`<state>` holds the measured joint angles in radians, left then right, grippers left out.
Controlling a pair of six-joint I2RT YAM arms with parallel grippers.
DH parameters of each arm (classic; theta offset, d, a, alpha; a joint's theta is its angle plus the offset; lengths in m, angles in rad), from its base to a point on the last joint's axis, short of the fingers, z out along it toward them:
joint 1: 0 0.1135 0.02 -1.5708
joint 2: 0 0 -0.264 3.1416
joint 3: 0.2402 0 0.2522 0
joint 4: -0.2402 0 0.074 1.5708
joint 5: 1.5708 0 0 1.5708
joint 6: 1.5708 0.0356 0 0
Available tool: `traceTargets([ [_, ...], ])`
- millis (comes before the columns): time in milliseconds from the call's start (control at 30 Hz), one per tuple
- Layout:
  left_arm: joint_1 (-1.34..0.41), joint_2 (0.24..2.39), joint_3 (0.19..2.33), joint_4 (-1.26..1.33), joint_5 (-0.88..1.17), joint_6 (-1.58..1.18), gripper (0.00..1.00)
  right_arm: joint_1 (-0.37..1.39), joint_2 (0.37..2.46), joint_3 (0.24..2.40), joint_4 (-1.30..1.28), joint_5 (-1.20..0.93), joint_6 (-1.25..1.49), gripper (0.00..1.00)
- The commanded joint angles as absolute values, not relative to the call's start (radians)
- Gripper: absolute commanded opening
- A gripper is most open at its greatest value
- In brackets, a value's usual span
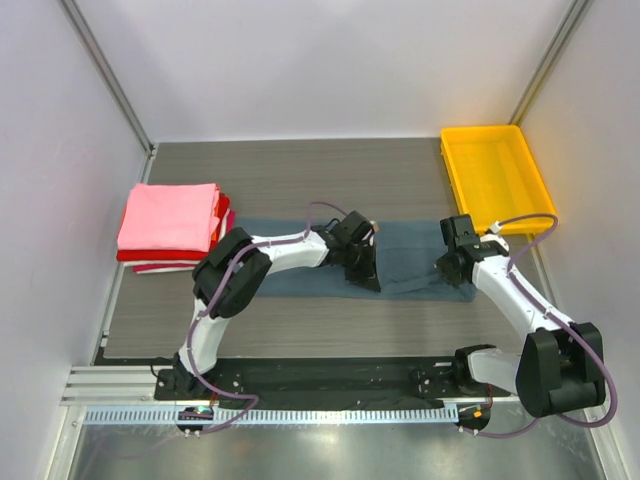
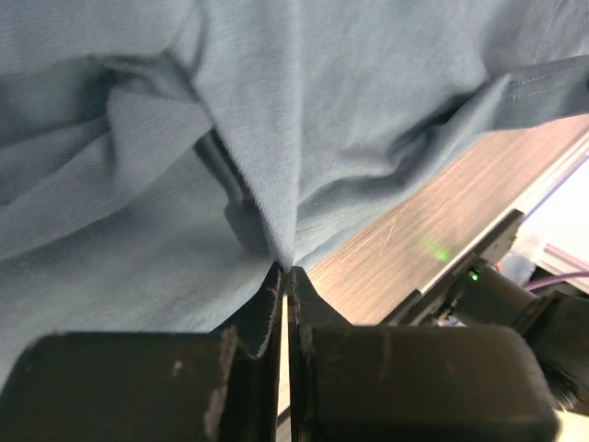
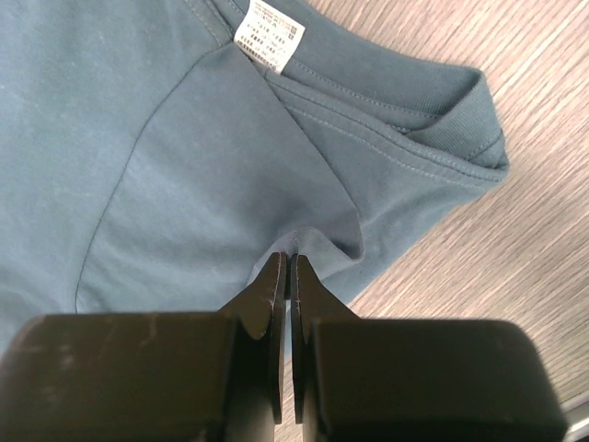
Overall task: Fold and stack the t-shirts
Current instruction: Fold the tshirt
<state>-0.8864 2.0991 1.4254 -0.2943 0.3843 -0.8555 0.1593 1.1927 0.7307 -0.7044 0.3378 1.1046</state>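
We see the left tool (image 2: 287, 269) with its two fingers pressed together. A ridge of the blue-grey t-shirt (image 2: 386, 101) runs down into the tips, so the cloth is pinched there. The fabric around the pinch is bunched into soft folds, and beyond them to the right shows a bare strip of the wood-grain table (image 2: 433, 230). From above, this tool sits low on the shirt's near edge, about midway along its length.

The right tool (image 3: 288, 258) is also closed. Its tips nip a small pucker of the same shirt just inside the ribbed collar (image 3: 460, 110). A white label (image 3: 269, 35) is sewn below the neckline further up the wrist view, and past the collar the table lies bare. From above, this tool is at the right end of the garment.

The shirt lies as a long flattened band across the middle of the table, running left to right with both tools on it. The left tool holds the middle and the right tool holds the right end.

At the left end, just beside the shirt, stands a stack of folded tees. The pink t-shirt (image 1: 170, 215) is on top, the red t-shirt (image 1: 224, 218) shows beneath it, and a sliver of the white t-shirt (image 1: 152, 267) shows lower down. We cannot tell whether the stack touches the blue-grey shirt.

The yellow tray (image 1: 497, 178) sits at the far right corner of the table, beyond the right tool and apart from the shirt.
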Motion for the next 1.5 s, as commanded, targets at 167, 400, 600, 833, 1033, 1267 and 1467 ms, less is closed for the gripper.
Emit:
traceTargets([
  [167,-0.848,2.031,1.359,-0.175,0.537,-0.949,0.0,0.153,1.126,0.707,-0.761,0.31,1.123,0.02],
  [400,-0.818,2.005,1.33,-0.164,0.557,-0.976,0.0,0.15,1.117,0.736,-0.836,0.321,1.137,0.02],
  [600,-0.779,1.993,1.319,-0.163,0.587,-0.98,0.0,0.15,1.126,0.761,-0.862,0.318,1.14,0.01],
  [833,-0.77,2.031,1.358,-0.163,0.606,-0.989,0.01,0.126,1.212,0.853,-0.862,0.347,1.118,0.01],
  [1033,-0.769,2.04,1.367,-0.143,0.611,-1.017,0.08,0.1,1.314,0.916,-0.854,0.353,1.094,0.02],
  [1267,-0.77,2.034,1.359,-0.138,0.598,-1.017,0.25,0.074,1.393,0.965,-0.813,0.338,1.081,0.07],
  [1467,-0.772,1.942,1.335,-0.147,0.519,-0.965,0.49,0.071,1.453,1.017,-0.785,0.327,1.066,0.37],
])
